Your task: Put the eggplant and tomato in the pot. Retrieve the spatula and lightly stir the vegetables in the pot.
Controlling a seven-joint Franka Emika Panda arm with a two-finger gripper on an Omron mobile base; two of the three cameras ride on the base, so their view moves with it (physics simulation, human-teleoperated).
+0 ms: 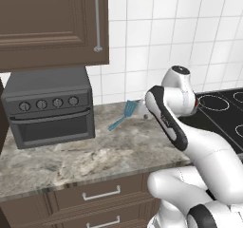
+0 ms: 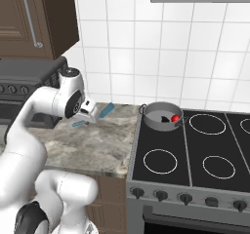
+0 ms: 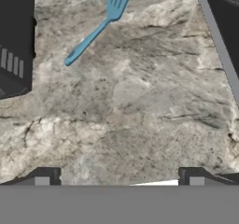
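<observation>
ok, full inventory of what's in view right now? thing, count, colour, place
light blue slotted spatula: 1, light blue, flat on the counter between oven and stove
round grey metal pot: 1, grey, rear left burner
small round red tomato: 1, red, inside the pot
dark grey countertop toaster oven: 1, dark grey, left on the counter
mottled grey stone counter: 1, grey-beige, left of the stove
black glass stove: 1, black, right of the counter
brown wall cabinet: 1, brown, above the oven
gripper: 1, dark tips, open, above bare counter
</observation>
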